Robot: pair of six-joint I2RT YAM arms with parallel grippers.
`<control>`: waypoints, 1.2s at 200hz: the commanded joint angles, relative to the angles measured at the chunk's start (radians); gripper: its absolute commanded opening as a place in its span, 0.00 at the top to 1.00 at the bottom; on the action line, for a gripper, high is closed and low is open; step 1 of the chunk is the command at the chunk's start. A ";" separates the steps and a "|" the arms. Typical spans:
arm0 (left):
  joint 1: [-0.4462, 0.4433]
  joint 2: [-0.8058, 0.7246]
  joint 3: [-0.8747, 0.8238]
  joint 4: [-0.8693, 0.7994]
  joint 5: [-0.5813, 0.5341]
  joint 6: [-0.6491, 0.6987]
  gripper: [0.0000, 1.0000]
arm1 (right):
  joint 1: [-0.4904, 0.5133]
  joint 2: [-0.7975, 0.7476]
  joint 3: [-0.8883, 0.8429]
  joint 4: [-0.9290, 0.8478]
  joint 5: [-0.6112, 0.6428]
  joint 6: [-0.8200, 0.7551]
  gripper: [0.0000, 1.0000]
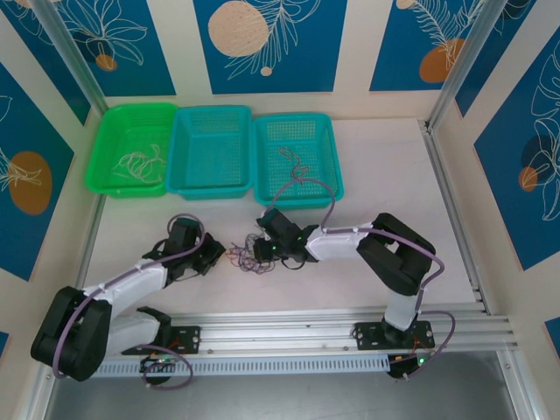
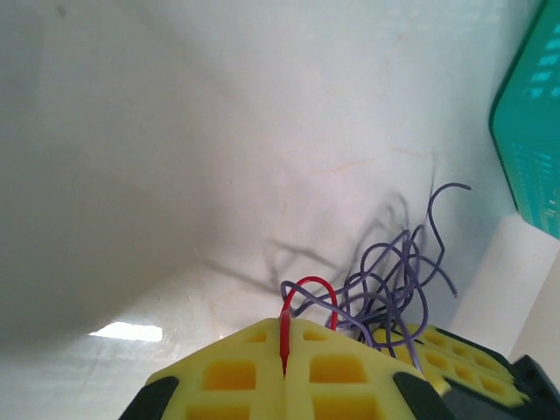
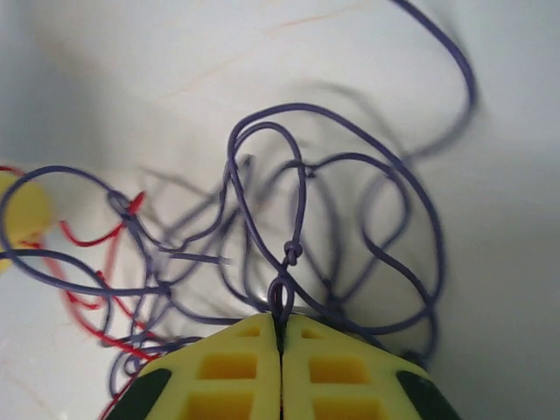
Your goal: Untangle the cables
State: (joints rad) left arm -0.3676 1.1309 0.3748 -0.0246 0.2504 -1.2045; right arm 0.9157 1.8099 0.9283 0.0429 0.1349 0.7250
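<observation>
- Far left at the back, a green basket [image 1: 105,133] holds a loose heap of cream wires [image 1: 140,163], well apart from both arms.
- Nearer me, the left gripper [image 2: 285,325] sits low over the white table [image 1: 385,175]. Its yellow fingers are pressed together on a red wire [image 2: 311,280], which loops up from between the tips.
- Just right of those fingers lies a tangle of purple wires [image 3: 300,206], resting on the table between the two grippers. The red wire threads through the tangle's left side.
- The right gripper [image 3: 280,317] is closed as well, nipping one purple strand just below a small knot. The rest of the tangle fans out in front of its fingertips.
- The two grippers face each other closely, with the tangle between them.
- Behind and to the right, the right-hand teal basket [image 1: 328,131] holds one thin dark wire [image 1: 292,158], apart from the tangle.
</observation>
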 commanded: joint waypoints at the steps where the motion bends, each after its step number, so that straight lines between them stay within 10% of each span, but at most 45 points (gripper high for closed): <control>1: 0.048 -0.044 0.039 -0.116 -0.035 0.090 1.00 | -0.021 0.007 -0.031 -0.078 0.041 0.054 0.96; 240: 0.300 -0.225 0.489 -0.634 -0.621 0.676 1.00 | -0.079 -0.410 -0.420 -0.331 0.323 0.265 1.00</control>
State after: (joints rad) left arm -0.0853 0.9150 0.8333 -0.6197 -0.2825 -0.5655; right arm 0.8532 1.4498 0.5797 -0.0807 0.3408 0.9096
